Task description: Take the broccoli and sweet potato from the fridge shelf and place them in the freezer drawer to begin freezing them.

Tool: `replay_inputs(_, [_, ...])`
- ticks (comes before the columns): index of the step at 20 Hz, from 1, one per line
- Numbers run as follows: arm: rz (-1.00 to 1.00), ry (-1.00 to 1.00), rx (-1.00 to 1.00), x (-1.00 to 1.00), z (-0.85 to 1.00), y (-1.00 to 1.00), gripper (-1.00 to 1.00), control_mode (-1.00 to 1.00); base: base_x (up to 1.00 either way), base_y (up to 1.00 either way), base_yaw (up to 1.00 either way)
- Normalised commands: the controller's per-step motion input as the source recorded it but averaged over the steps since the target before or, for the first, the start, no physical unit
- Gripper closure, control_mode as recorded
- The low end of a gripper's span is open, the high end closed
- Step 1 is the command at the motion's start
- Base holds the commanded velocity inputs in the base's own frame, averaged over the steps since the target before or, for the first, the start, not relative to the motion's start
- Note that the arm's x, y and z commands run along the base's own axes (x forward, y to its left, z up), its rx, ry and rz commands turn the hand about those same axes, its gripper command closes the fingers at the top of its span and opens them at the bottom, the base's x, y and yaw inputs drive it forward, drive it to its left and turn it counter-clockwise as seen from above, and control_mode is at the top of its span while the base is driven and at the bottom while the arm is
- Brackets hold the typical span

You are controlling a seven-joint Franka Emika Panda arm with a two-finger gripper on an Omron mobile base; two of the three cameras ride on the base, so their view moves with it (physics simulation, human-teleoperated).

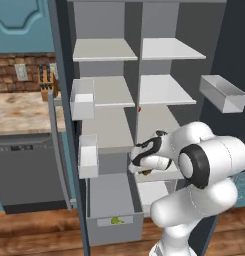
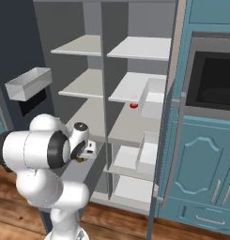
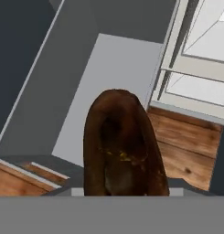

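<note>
sweet potato (image 3: 125, 146): dark brown | broccoli (image 1: 115, 220): yellow-green | freezer drawer (image 1: 114, 230): grey

Open fridge (image 1: 106, 20) with grey back wall, white shelves (image 1: 105, 50), pale door bins (image 1: 84, 98). Wood plank floor (image 1: 34, 230). Left: brick wall (image 1: 14, 70), marble countertop (image 1: 19, 112) with knife block (image 1: 47, 85), dark dishwasher (image 1: 26, 170). Right: teal cabinets (image 2: 208, 168), built-in black oven (image 2: 215, 79).

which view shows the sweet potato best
The hand view: the sweet potato looms large and brown, close to the camera. Both base views show just a dark sliver of it under the gripper.
</note>
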Motion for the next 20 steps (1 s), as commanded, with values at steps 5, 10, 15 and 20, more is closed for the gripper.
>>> replay_inputs(5, [0.27,0.07,0.00,0.19,-0.45,0.32,1.00,-1.00,0.00,0.00,0.00])
replay_inputs(10, [0.23,0.08,-0.01,0.26,-0.56,0.31,1.00,-1.00,0.00,0.00,0.00])
replay_inputs(15, [0.18,0.09,0.00,0.18,-0.42,0.12,1.00,-1.00,0.00,0.00,0.00])
replay_inputs(20, [0.16,0.13,0.00,0.15,-0.33,0.14,1.00,-1.00,0.00,0.00,0.00])
